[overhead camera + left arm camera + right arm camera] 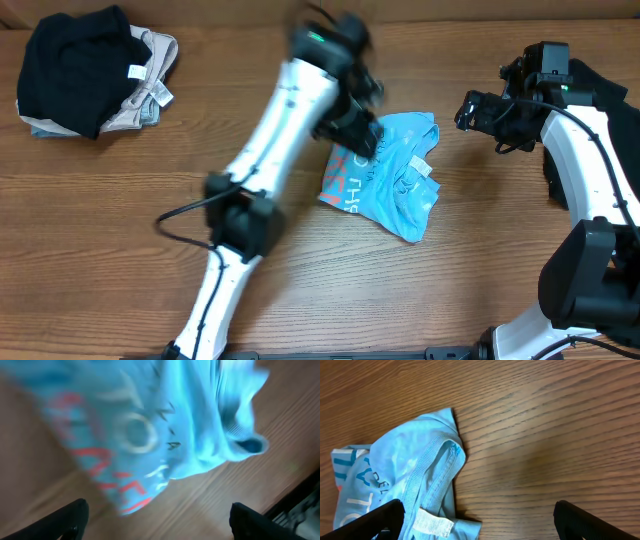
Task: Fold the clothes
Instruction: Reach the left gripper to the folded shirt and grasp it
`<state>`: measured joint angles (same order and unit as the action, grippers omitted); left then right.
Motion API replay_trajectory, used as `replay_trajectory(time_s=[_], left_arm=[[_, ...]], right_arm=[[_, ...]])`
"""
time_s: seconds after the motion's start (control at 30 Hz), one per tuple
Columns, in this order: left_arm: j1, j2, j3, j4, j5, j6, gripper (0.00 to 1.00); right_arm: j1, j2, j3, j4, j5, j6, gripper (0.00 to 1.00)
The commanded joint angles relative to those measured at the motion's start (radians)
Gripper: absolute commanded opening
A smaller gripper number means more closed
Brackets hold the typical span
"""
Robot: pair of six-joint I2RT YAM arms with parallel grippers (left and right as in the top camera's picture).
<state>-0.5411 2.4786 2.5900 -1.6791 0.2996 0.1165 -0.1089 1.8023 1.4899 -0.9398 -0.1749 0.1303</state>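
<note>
The light blue T-shirt (392,175) with white and coral lettering lies crumpled on the wooden table (300,290), right of centre. My left gripper (352,132) hangs over its upper left part; in the blurred left wrist view (157,522) its fingers are spread wide and empty above the shirt (150,425). My right gripper (470,110) is open and empty to the right of the shirt. In the right wrist view (477,522) the shirt's collar and white label (432,522) lie by the left finger.
A pile of folded black, beige and grey garments (85,70) sits at the table's far left corner. A dark garment (595,85) lies behind the right arm at the right edge.
</note>
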Motion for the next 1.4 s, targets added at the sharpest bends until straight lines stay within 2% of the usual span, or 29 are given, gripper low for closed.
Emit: replay_trajectory(time_s=[0.0, 0.23, 0.3, 0.47, 0.57, 0.63, 0.73, 0.83, 1.03, 1.13, 1.27, 1.37], left_arm=[[-0.056, 0.05, -0.108, 0.031, -0.082, -0.004, 0.91], [-0.055, 0.079, -0.251, 0.167, -0.254, -0.148, 0.93], [-0.032, 0.08, -0.318, 0.226, -0.349, -0.195, 0.96], [0.039, 0.08, -0.395, 0.266, -0.553, -0.199, 1.0], [0.1, 0.079, -0.383, 0.267, -0.711, -0.193, 1.0], [0.134, 0.078, -0.347, 0.256, -0.753, -0.16, 1.0], [0.157, 0.078, -0.249, 0.209, -0.752, -0.119, 1.0], [0.153, 0.078, -0.066, 0.124, -0.71, -0.092, 1.0], [0.099, 0.077, 0.237, -0.011, -0.285, 0.09, 1.0], [0.064, 0.076, 0.23, -0.011, -0.205, 0.135, 1.0], [-0.002, 0.076, 0.083, -0.011, -0.207, 0.172, 1.0], [-0.049, 0.076, -0.019, -0.009, -0.275, 0.188, 1.0]], right_arm=[[0.002, -0.002, -0.004, 0.006, -0.01, 0.001, 0.99], [0.002, -0.001, -0.004, 0.011, -0.01, 0.001, 0.99], [0.002, -0.001, -0.004, 0.014, -0.01, 0.001, 0.99], [0.002, -0.001, -0.004, 0.014, -0.01, 0.001, 0.99], [0.002, -0.001, -0.004, 0.015, -0.01, 0.001, 1.0], [0.002, -0.001, -0.004, 0.014, -0.01, 0.001, 1.0], [0.002, -0.001, -0.004, 0.015, -0.01, 0.001, 1.0], [0.002, -0.001, -0.004, 0.015, -0.01, 0.001, 1.0], [0.002, -0.001, -0.004, 0.014, -0.01, 0.001, 1.0], [0.002, -0.001, -0.004, 0.014, -0.01, 0.0, 1.0], [0.002, -0.001, -0.004, 0.014, -0.009, -0.004, 1.0], [0.002, -0.001, -0.004, 0.014, -0.005, -0.004, 1.0]])
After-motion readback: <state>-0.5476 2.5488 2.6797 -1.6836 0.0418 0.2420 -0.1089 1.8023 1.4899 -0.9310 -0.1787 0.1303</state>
